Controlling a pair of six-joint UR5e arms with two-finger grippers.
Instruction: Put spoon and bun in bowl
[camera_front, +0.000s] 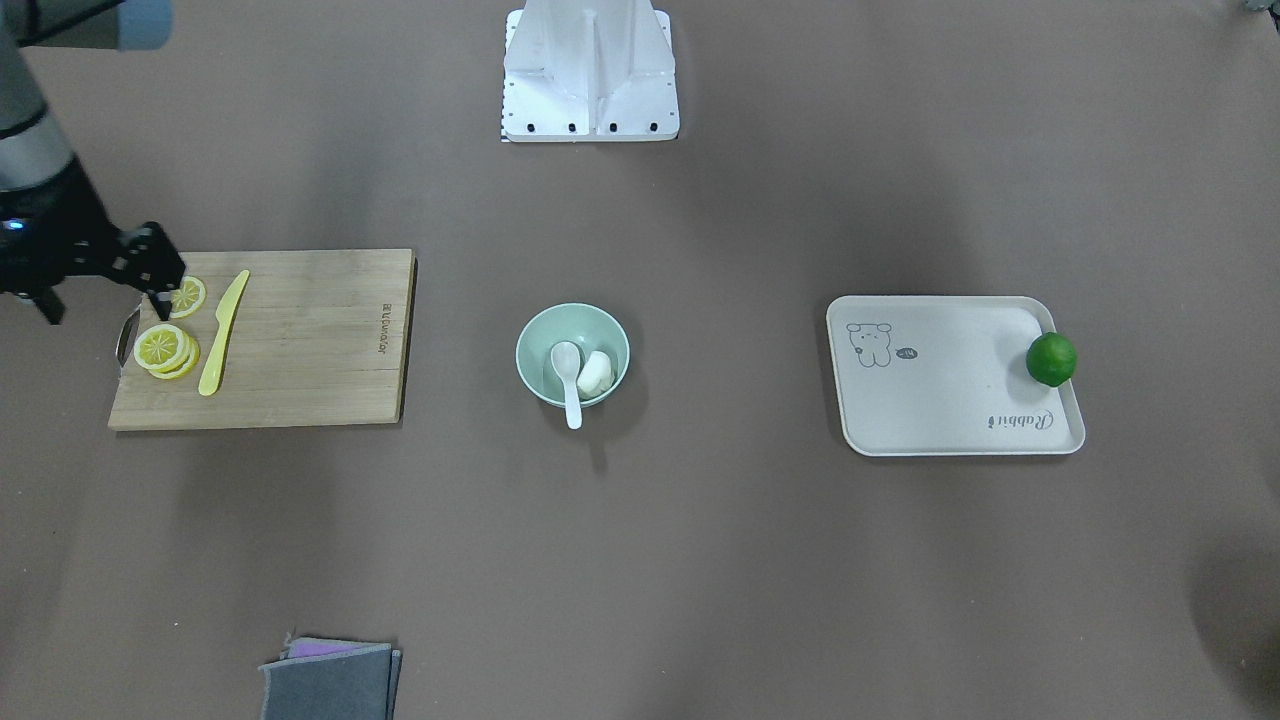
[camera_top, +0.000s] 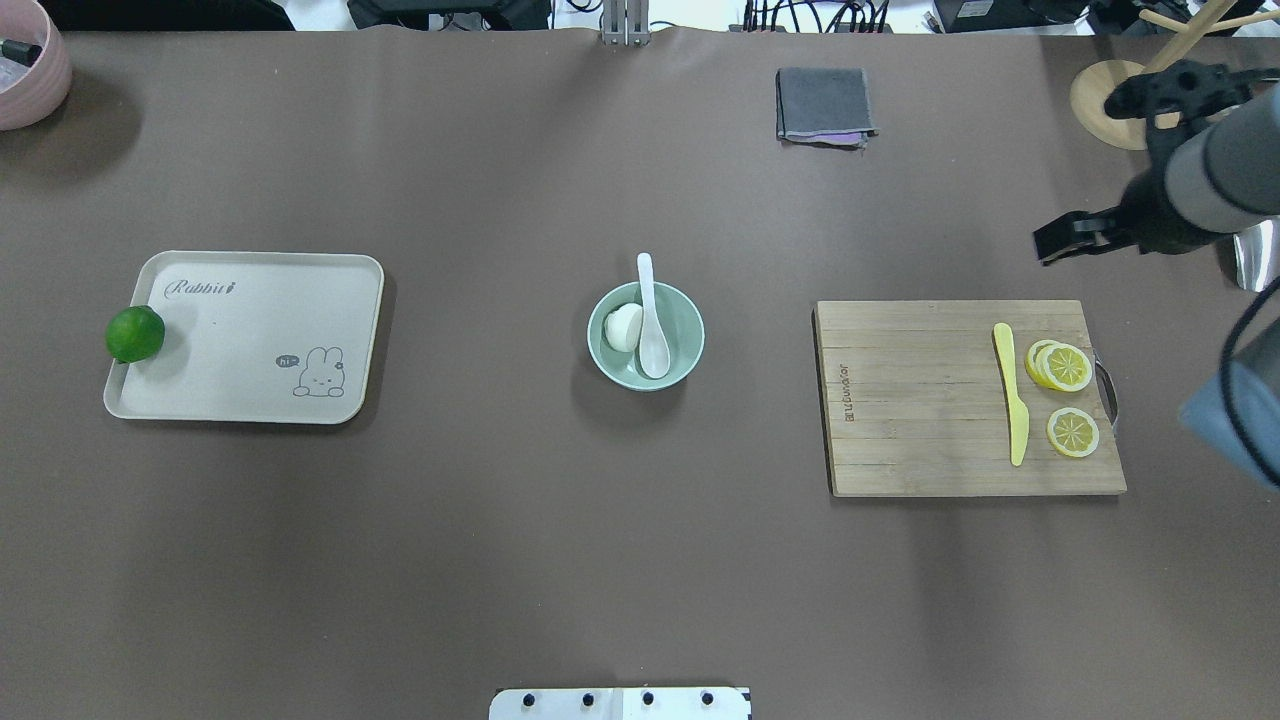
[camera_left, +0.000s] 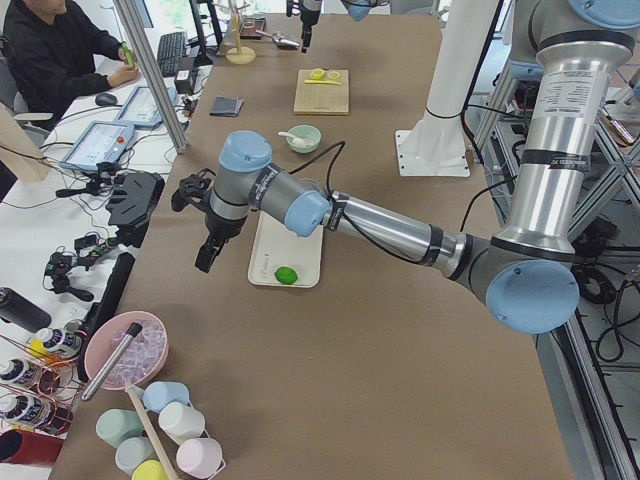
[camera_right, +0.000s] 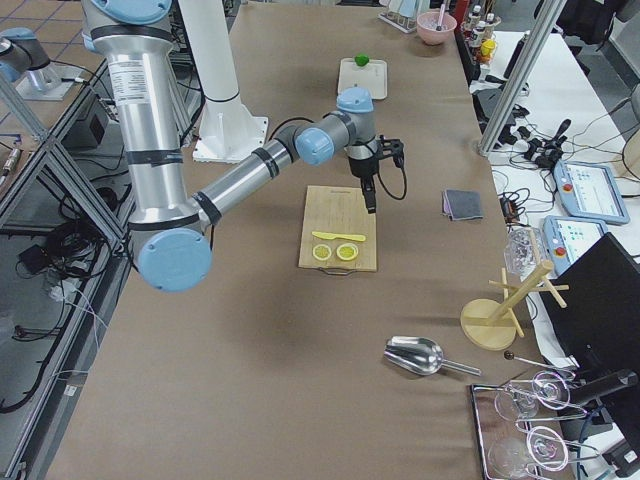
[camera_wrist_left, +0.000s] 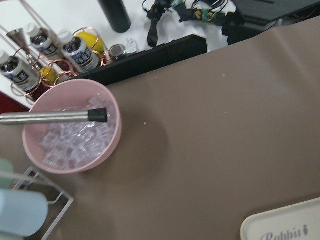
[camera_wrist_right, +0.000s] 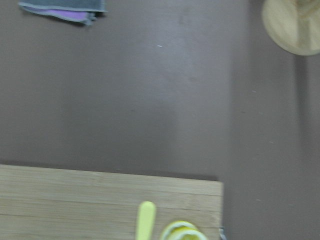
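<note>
The pale mint-green bowl (camera_front: 532, 335) (camera_top: 692, 352) stands at the table's middle. The white spoon (camera_front: 570, 385) (camera_top: 648, 310) lies in it with its scoop inside and its handle over the rim. The white bun (camera_front: 597, 372) (camera_top: 622, 327) sits in the bowl beside the scoop. My right gripper (camera_front: 160, 298) (camera_top: 1042, 250) hangs above the cutting board's far end by the lemon slices, with its fingers apart and nothing in it. My left gripper (camera_left: 205, 262) shows only in the exterior left view, beyond the tray. I cannot tell whether it is open or shut.
A bamboo cutting board (camera_top: 920, 400) holds a yellow plastic knife (camera_top: 1012, 390) and lemon slices (camera_top: 1065, 368). A cream tray (camera_top: 250, 340) has a green lime (camera_top: 135, 333) at its edge. A folded grey cloth (camera_top: 822, 103) and a pink ice bowl (camera_wrist_left: 70, 132) stand further off.
</note>
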